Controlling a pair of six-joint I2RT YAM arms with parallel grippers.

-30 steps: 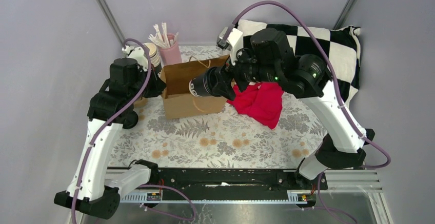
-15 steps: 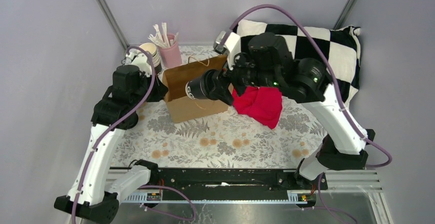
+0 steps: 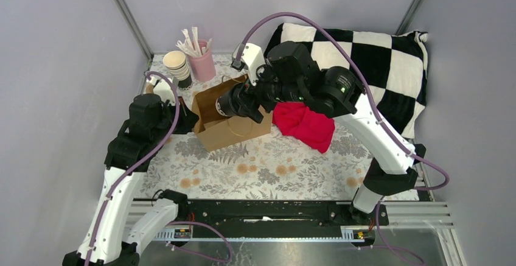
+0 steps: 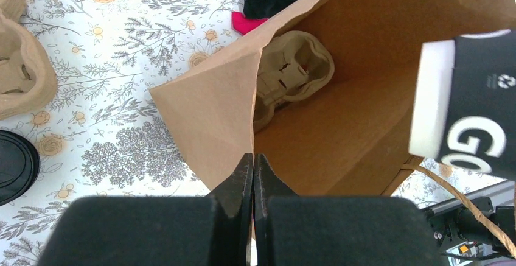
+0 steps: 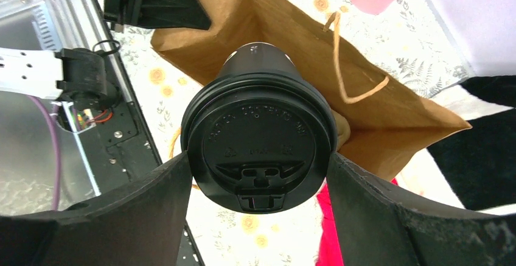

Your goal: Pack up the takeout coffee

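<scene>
The takeout coffee [image 5: 258, 144], a dark paper cup with a round black lid, lies sideways in my right gripper [image 5: 258, 164], which is shut on it at the lid end. The top view shows the coffee [image 3: 234, 101] hanging over the open mouth of the brown paper bag [image 3: 228, 126], base pointing into it. From the left wrist, the cup's white-rimmed base [image 4: 471, 120] shows at the bag's opening. My left gripper [image 4: 253, 165] is shut on the bag's [image 4: 207, 120] left rim. A cardboard cup carrier [image 4: 292, 71] lies inside the bag.
A stack of lidless cups [image 3: 176, 66] and a pink cup of straws [image 3: 202, 64] stand behind the bag. A red cloth [image 3: 304, 125] and a checkered pillow [image 3: 377, 65] lie to the right. Another cardboard carrier [image 4: 21, 71] and a black lid [image 4: 15, 165] sit left of the bag.
My right arm has carried the coffee leftward to the bag's mouth. The left gripper has drawn the bag's rim nearer, turning the bag.
</scene>
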